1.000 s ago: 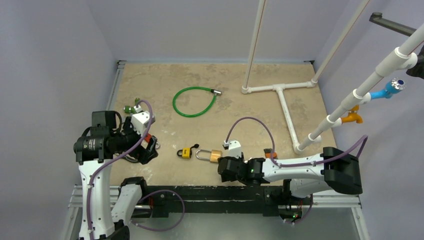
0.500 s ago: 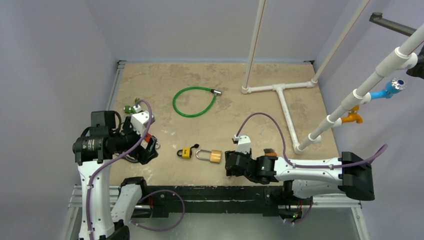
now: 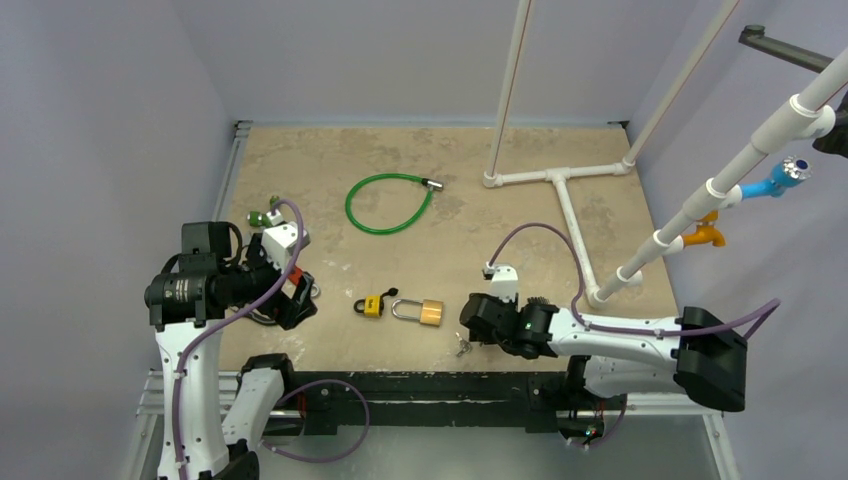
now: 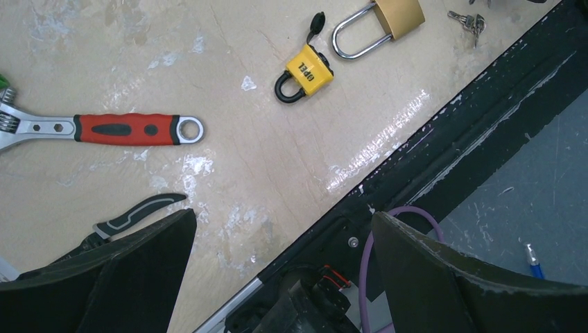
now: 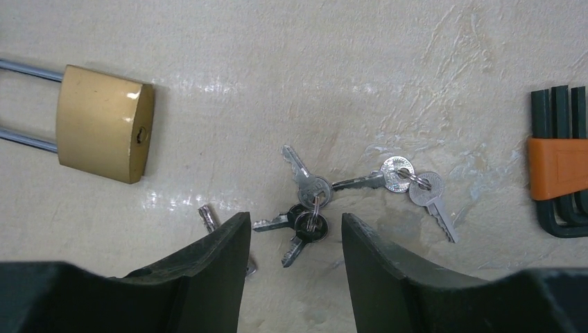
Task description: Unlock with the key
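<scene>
Right gripper (image 5: 293, 225) is reaching down over the table (image 5: 430, 76); I am seeing its fingers apart, straddling the key bunch (image 5: 313, 201), clamping nothing. Brass padlock (image 5: 104, 125) is lying near the keys, keyhole facing them. Left gripper (image 4: 281, 216) is hanging spread wide, well apart, gripping nothing.

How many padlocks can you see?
2. A small yellow padlock with a black shackle lies near the front edge of the tan table. A brass padlock with a long silver shackle lies close beside it, on its right. None looks hidden.
</scene>
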Robot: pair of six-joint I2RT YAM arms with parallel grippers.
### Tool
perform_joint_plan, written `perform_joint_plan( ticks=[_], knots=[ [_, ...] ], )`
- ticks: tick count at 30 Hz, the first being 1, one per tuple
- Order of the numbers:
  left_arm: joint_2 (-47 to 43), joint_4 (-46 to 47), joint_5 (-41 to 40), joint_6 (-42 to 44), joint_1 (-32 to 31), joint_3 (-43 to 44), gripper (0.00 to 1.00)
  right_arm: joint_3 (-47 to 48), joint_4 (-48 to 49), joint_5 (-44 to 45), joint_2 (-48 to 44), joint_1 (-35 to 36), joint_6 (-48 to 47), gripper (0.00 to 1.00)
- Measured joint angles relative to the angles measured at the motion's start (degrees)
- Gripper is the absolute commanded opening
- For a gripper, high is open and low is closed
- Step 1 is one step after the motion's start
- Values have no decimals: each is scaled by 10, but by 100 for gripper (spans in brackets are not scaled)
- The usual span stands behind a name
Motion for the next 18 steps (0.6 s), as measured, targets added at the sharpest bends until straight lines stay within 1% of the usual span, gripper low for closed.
perform_joint_plan(
  ticks=[10,15,18],
  knots=[
    [0,0,2,0,0,0,100,0,9,-3,61,0,0,37],
    [0,0,2,0,0,0,100,1,14,-3,72,-1,0,26],
    [0,0,2,0,0,0,100,4,16,-3,76,-3,0,18]
  ],
)
